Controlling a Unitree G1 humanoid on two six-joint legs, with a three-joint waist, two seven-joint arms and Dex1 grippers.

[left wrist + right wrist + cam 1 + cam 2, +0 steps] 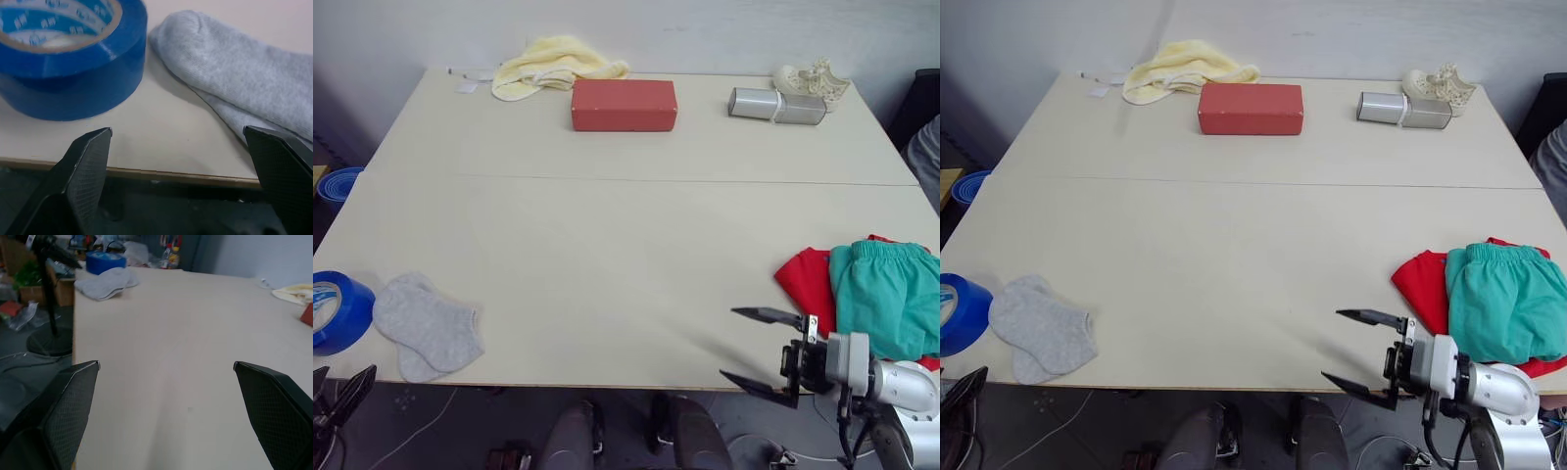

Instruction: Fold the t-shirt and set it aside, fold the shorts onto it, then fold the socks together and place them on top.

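1. Right tool (756, 348) hangs at the near edge of the worktop (607, 255). Its two black fingers are wide apart and hold nothing.
2. Left tool (181, 166) sits low at the near left corner, just off the worktop edge. Its fingers are wide apart too, and empty.
3. Socks (426, 325) lie flat on the near left side, one partly on top of the other. They are just beside a roll of blue tape (335, 309), right in front of the left tool.
4. Shorts (886, 294) lie folded on top of the t-shirt (805, 279) at the near right edge, close behind the right tool. Only a bit of red peeks out from under the green.
5. Far back sit a yellow towel (551, 64), a red box (624, 105) and a silver box (776, 105). They are well apart from the clothes.
6. I think the t-shirt and shorts steps are done, since they are stacked to one side. The stack looks a bit lumpy, though.
7. I think the socks are what is left. They need folding together and then a trip across to the top of the stack.
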